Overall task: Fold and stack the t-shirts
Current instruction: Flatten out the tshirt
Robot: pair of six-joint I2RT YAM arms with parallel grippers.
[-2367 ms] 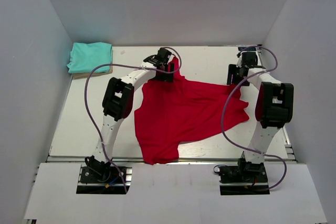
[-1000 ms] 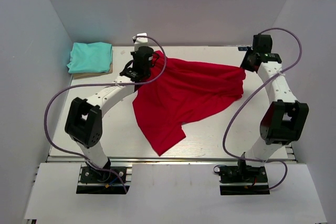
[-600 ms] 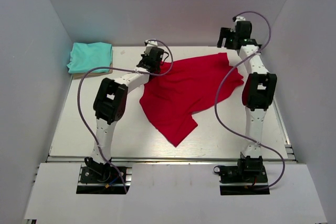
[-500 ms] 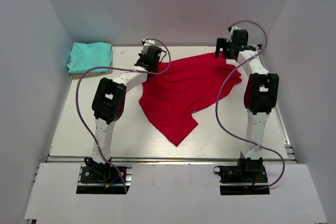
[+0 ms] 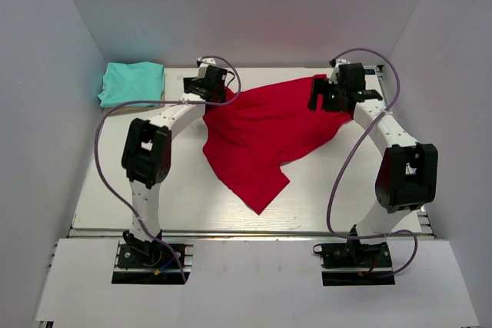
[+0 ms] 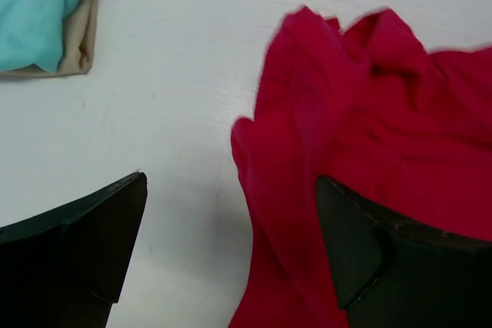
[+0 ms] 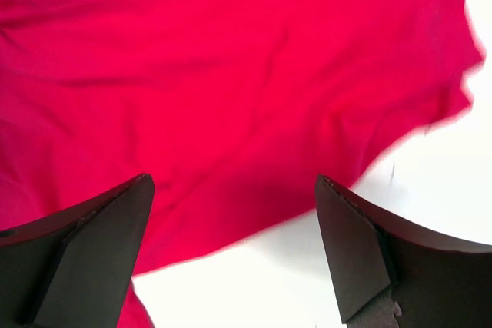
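The red t-shirt (image 5: 261, 136) lies unfolded and rumpled across the back middle of the table, one corner pointing toward the front. My left gripper (image 5: 211, 90) is open over its back left edge; in the left wrist view (image 6: 229, 190) the red cloth (image 6: 384, 113) lies below and between the wide jaws. My right gripper (image 5: 321, 96) is open over the shirt's back right part; the right wrist view (image 7: 232, 186) shows red cloth (image 7: 231, 59) and its edge below the jaws. The folded teal t-shirt (image 5: 131, 84) sits at the back left corner and also shows in the left wrist view (image 6: 34, 5).
The teal shirt rests on a tan pad (image 6: 86, 36). White walls enclose the table (image 5: 115, 182) on the left, back and right. A metal rail (image 5: 246, 232) runs along the front edge. Both arms' purple cables loop above the table.
The arms carried the red shirt toward the back. In the last half second the right gripper rose over the shirt's right part, the left shifted slightly left, and the cloth settled.
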